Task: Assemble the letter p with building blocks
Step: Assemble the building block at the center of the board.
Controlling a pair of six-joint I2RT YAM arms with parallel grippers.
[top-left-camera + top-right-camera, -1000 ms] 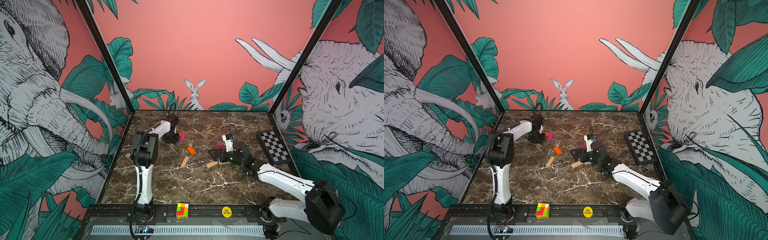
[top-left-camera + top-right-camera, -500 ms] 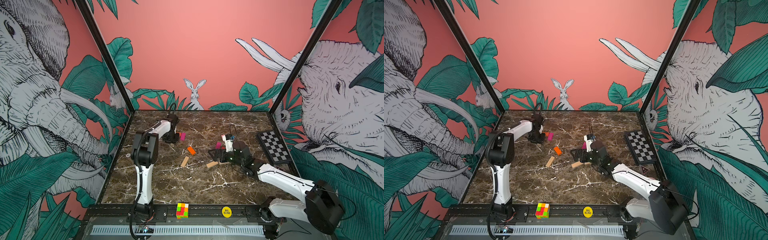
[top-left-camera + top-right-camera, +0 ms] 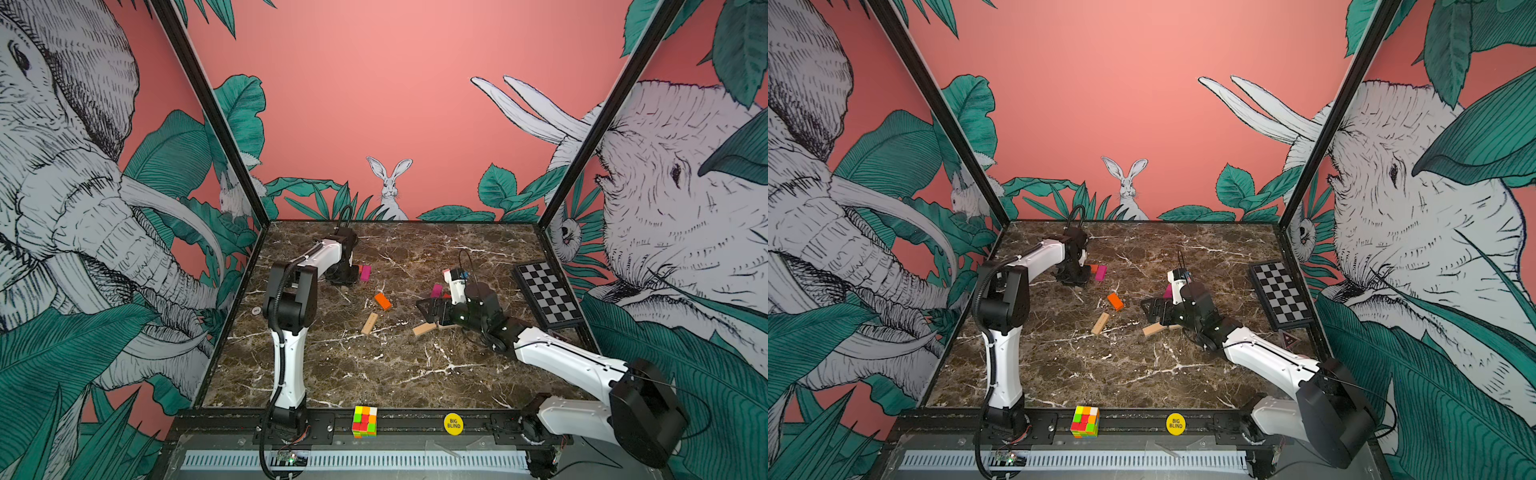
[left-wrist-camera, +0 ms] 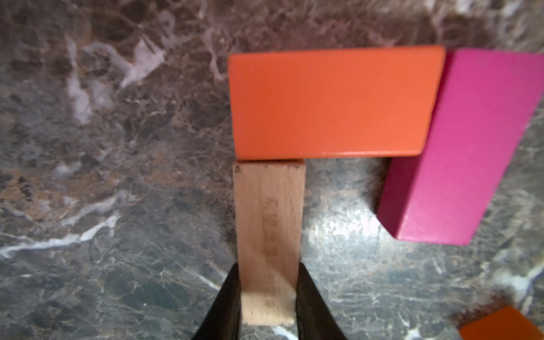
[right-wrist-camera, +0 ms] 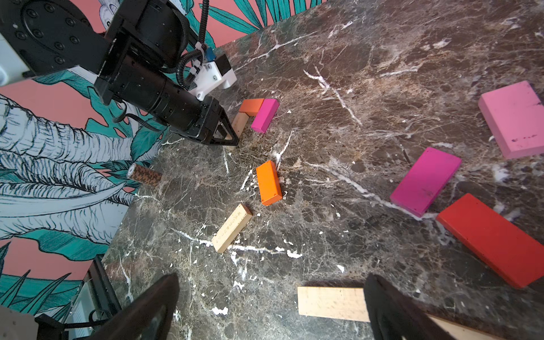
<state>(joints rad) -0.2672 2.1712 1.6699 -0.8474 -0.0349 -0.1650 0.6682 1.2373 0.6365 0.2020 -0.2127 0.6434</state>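
Left of centre in both top views, my left gripper (image 3: 344, 275) clamps the tan block (image 4: 269, 223) end-on against the orange block (image 4: 332, 103). I judge that a careless release could skew both. The right gripper (image 5: 273, 312) gapes wide.

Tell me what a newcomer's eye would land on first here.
The elephant mural surrounding the table stands out first. At the table's back left, the left gripper pinches a tan block butted against an orange block, with a magenta block at that one's other end. A bright puzzle cube sits on the front rail.
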